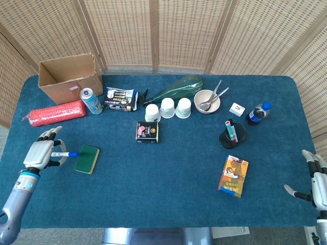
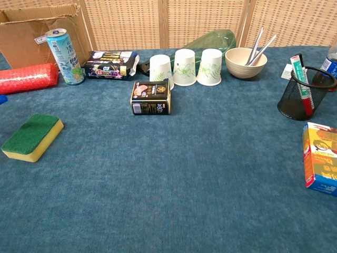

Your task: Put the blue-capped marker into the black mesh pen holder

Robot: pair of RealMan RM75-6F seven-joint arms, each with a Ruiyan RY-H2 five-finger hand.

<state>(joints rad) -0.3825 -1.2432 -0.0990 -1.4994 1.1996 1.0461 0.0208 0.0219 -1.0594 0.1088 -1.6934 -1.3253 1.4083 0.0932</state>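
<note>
- Head view: the left hand (image 1: 40, 152) sits at the table's 8 o'clock edge and pinches the marker (image 1: 64, 154), other fingers fanned out above it; the blue cap points toward 3 o'clock, just short of the sponge (image 1: 87, 159).
- Chest view: that hand is out of frame; only a sliver of blue cap shows at the left border, up from the sponge (image 2: 31, 137).
- Head view: the right hand (image 1: 318, 178) is at the table's 4 o'clock corner, fingers spread, holding nothing; the chest view does not show it.
- The holder (image 1: 232, 136) stands at 3 o'clock, well apart from the marker, with pens in it; from above it reads as a dark ring.
- Chest view shows the holder's (image 2: 305, 94) mesh wall and a red pen leaning inside.
- A box (image 1: 233, 176) lies at 6 o'clock of the holder; the chest view cuts it off at the right border.
</note>
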